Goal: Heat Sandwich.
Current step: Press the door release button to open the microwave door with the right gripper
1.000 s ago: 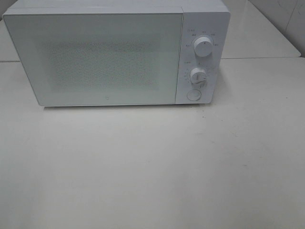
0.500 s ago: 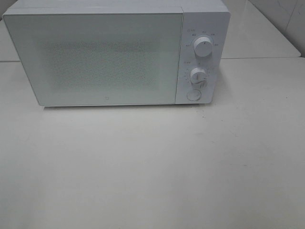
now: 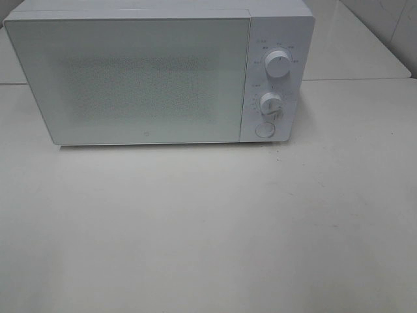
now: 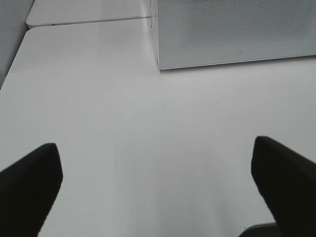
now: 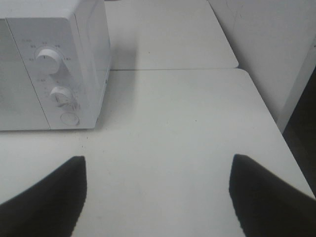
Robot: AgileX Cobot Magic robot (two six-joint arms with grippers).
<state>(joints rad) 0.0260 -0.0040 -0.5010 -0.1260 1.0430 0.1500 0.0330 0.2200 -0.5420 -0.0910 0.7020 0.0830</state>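
- tabletop (image 3: 208, 228): white, carries the microwave
- microwave (image 3: 130, 78): white, door shut, at the back
- left claw (image 4: 154, 148): spread wide, holds nothing
- right claw (image 5: 157, 162): spread wide, holds nothing
- sandwich: not visible in any view, can't tell where

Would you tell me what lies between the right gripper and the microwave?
Only bare table separates the gripper from the microwave, per the right wrist view.
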